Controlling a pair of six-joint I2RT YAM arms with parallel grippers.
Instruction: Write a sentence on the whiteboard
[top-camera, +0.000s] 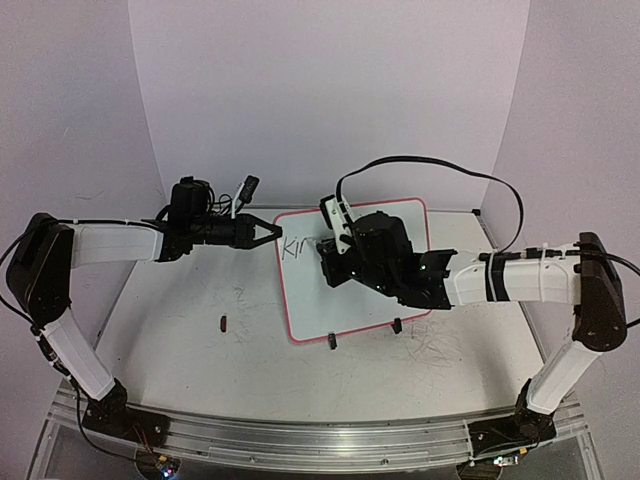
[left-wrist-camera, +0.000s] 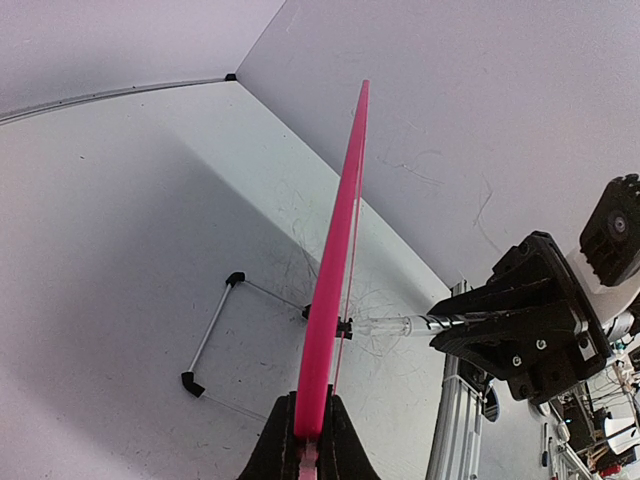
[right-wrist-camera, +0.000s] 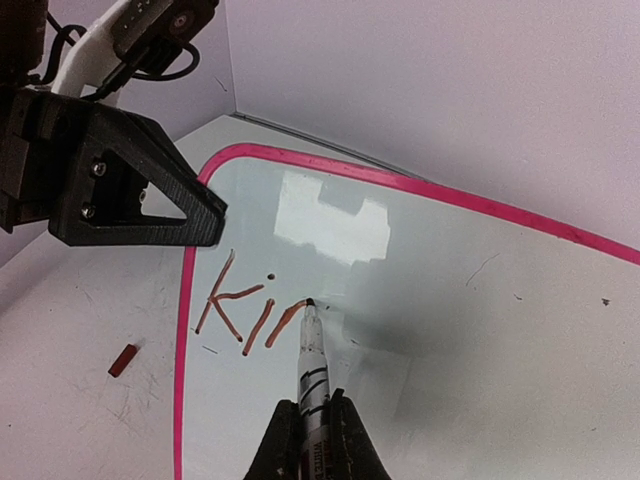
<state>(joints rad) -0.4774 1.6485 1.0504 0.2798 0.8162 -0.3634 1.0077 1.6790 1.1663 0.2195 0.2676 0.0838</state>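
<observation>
Two grippers meet at the whiteboard (top-camera: 370, 290), mid-frame in the top view: left gripper (top-camera: 268, 232) at its left edge, right gripper (top-camera: 335, 262) over it. Left wrist view, bottom center: jaws pinch the pink frame (left-wrist-camera: 335, 250). Right wrist view: jaws clamp a marker (right-wrist-camera: 311, 360), its tip touching the board beside the sentence (right-wrist-camera: 245, 315), just "ki" and a stroke.

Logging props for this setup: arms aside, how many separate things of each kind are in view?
whiteboard: 1
marker: 1
small red piece: 1
Total: 3
</observation>
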